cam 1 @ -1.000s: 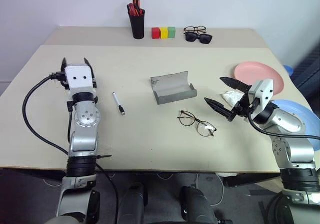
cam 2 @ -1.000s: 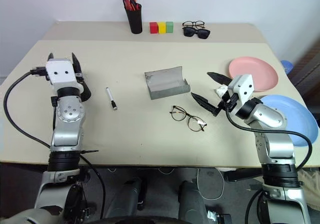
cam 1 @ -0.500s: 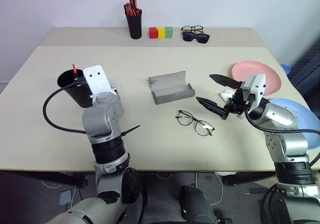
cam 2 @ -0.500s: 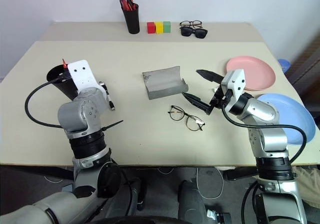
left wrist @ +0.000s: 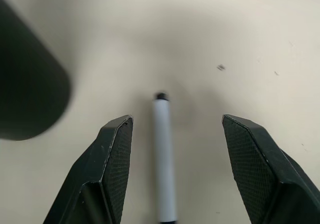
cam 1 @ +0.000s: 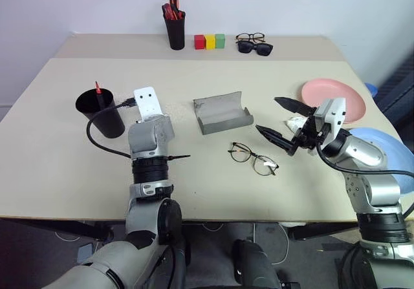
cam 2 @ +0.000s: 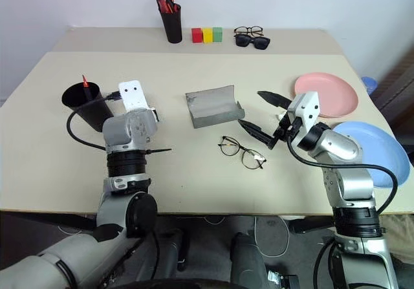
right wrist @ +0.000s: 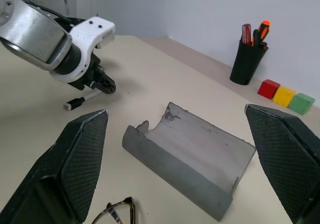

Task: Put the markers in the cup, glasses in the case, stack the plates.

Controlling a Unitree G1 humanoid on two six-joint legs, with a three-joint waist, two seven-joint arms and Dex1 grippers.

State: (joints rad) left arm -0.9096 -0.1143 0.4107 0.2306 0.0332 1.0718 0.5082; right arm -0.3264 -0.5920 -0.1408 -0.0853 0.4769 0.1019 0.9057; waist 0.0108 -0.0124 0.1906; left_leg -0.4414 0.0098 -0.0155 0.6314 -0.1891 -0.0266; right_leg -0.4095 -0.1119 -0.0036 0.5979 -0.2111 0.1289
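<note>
The left tool (left wrist: 172, 171) hangs over the white marker (left wrist: 164, 159) at lower centre of the left wrist view, fingers spread to either side of it, nothing pinched. The black cup (cam 1: 99, 112), at left of the head view with the red marker (cam 1: 98, 90) standing in it, sits just beside. The right tool (cam 1: 283, 122) is spread wide and empty near the glasses (cam 1: 253, 159) at centre right, the open grey case (cam 1: 223, 112) above them. The pink plate (cam 1: 339, 97) and blue plate (cam 1: 394, 150) lie unstacked at the right.

Risks, as a judgement: the marker may roll from an off-centre pinch, or the arm may knock the cup over.
</note>
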